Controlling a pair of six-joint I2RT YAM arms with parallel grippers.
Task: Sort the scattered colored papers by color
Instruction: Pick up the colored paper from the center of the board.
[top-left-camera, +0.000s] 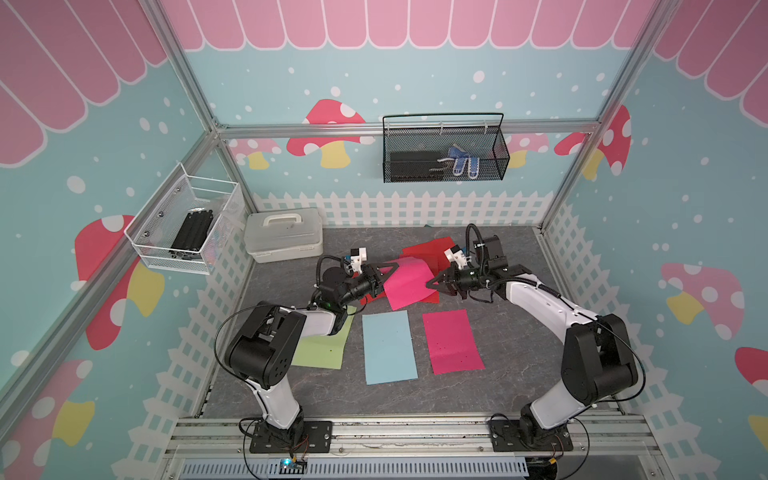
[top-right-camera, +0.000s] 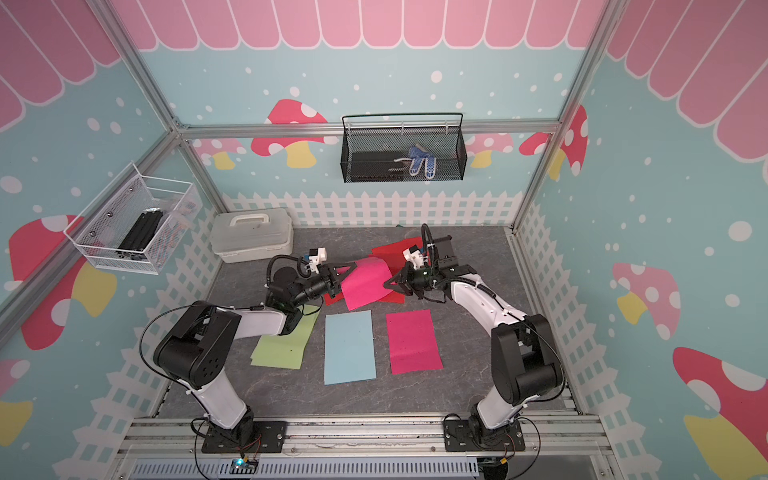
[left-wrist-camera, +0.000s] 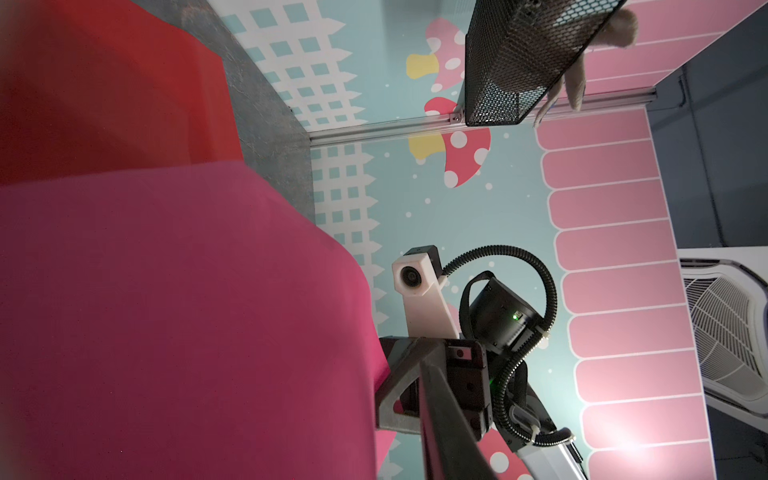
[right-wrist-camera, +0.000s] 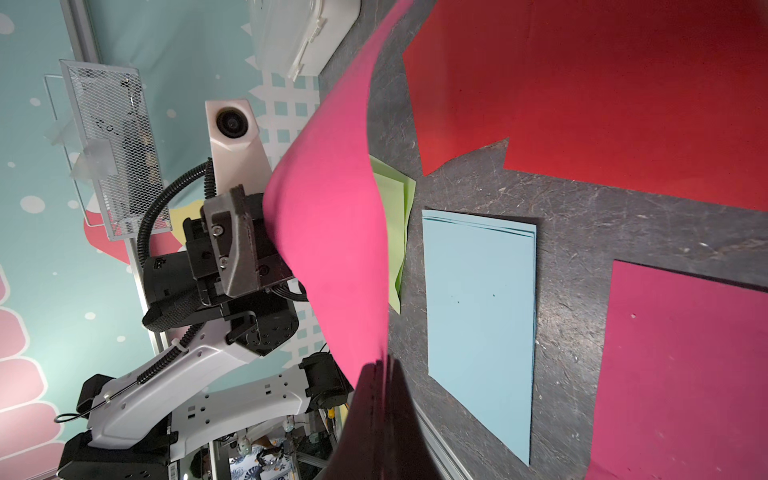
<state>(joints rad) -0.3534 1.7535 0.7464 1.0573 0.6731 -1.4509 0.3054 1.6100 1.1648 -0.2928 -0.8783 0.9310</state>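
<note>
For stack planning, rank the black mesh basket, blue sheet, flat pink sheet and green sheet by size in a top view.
1. black mesh basket
2. blue sheet
3. flat pink sheet, slightly smaller
Unranked: green sheet, partly under left arm.

Both top views: showing you everything from high | wrist views: facing each other close, sharing magenta-pink paper sheet (left-wrist-camera: 187, 311)

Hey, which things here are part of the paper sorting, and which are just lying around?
Job: lifted pink sheet, red papers, flat pink paper, blue papers, green papers.
Lying about: white lidded box, black mesh basket, white wire basket.
</note>
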